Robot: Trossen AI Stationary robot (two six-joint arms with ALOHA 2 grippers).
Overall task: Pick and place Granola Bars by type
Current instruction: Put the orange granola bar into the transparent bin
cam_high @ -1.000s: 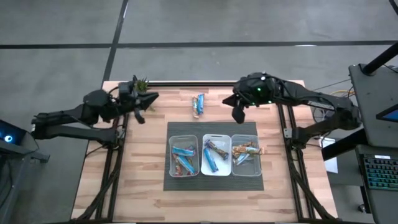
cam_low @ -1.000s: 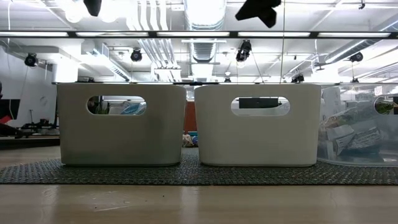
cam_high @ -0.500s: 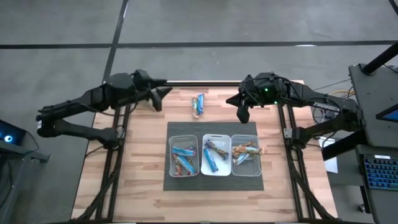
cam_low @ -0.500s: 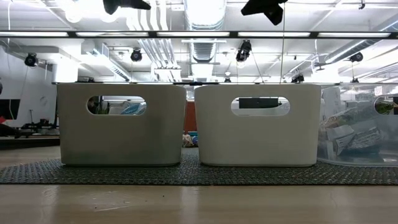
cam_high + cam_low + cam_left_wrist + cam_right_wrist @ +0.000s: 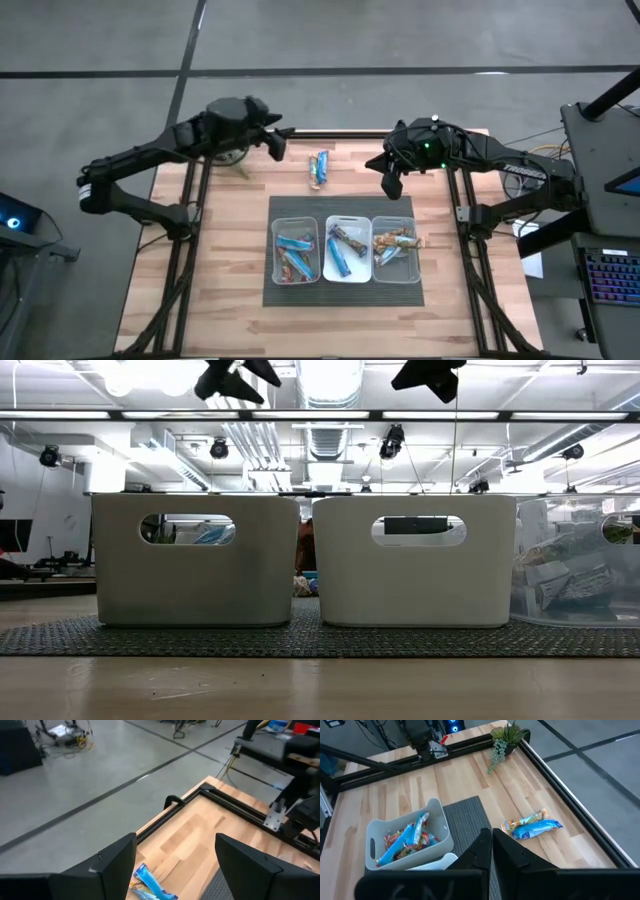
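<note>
Swinging in from nine o'clock, left gripper (image 5: 277,143), released, nears the loose granola bars (image 5: 318,169); it should centre overhead before descending. Right gripper (image 5: 388,183) hovers clenched.

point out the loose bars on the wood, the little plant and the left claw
loose bars (image 5: 318,169), high view, middle of the blue wrapper
plant (image 5: 506,735), right wrist view, green leafy top
left claw (image 5: 274,146), high view, between its open fingertips
</note>
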